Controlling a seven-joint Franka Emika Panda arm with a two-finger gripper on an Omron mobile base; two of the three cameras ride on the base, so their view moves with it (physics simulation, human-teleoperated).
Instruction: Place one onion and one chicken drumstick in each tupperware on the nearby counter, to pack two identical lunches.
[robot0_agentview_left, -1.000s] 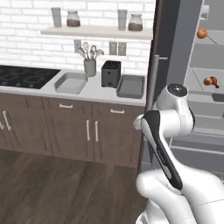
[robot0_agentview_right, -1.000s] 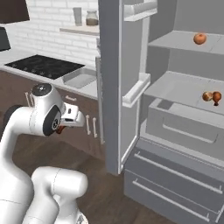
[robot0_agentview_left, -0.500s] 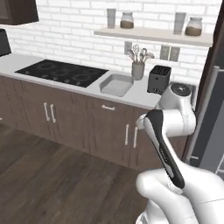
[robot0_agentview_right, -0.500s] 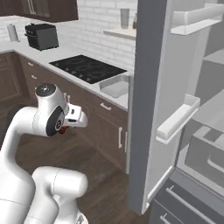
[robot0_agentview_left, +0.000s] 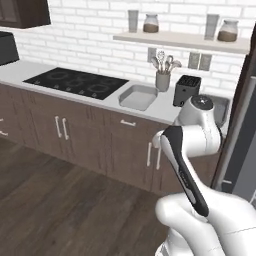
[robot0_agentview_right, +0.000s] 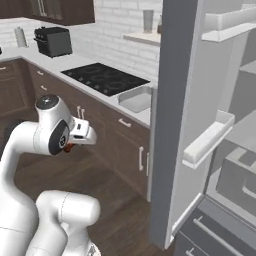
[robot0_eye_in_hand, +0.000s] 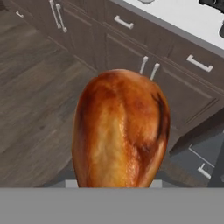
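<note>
A: How far along is the packing?

B: Early, by my reading; the gripper (robot0_agentview_right: 70, 147) is clamped on 1 chicken drumstick (robot0_eye_in_hand: 120, 131), carried in the air in front of the dark lower cabinets (robot0_eye_in_hand: 131, 57), so it is not yet in a container. The 1 tupperware (robot0_agentview_left: 138, 97) I can make out clearly sits on the counter (robot0_agentview_left: 100, 100) just left of the black toaster (robot0_agentview_left: 186, 90), and it looks bare; a 2nd grey tray edge shows to the right of the toaster, partly hidden behind the arm, so I cannot tell its contents.

A: So what is left?

B: Probably both onions and at least this drumstick; no onion is in sight here.

A: What does each camera add?

B: The hand view shows the browned drumstick close up; the right base view shows only a reddish sliver of it under the hand, plus the open fridge door (robot0_agentview_right: 200, 125); the left base view gives the tray, toaster and stovetop (robot0_agentview_left: 75, 82).
</note>
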